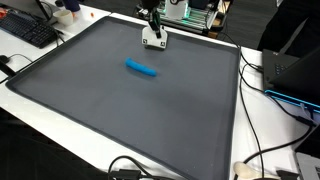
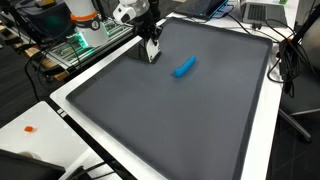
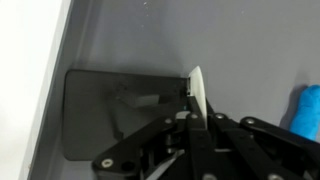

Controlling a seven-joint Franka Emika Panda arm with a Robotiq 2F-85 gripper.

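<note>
Tool (image 1: 153,44) is clenched shut low over the grey mat's (image 1: 120,115) edge, so your blue stick (image 1: 141,68) lies free, well apart, mid-mat.

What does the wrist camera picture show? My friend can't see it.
The jaws are shut on a thin white piece over a dark grey mat. A blue thing peeks in at the right edge, and the mat's white border runs down the left.

Found open room over nearly all of the grey mat (image 1: 120,110), broken only by the blue cylinder (image 1: 141,68) lying near its middle and a black object by the gripper. Met cables (image 1: 130,168) crowding one white border, a keyboard (image 1: 28,30) at a corner, green-lit equipment (image 2: 78,45) close behind the far rim.
</note>
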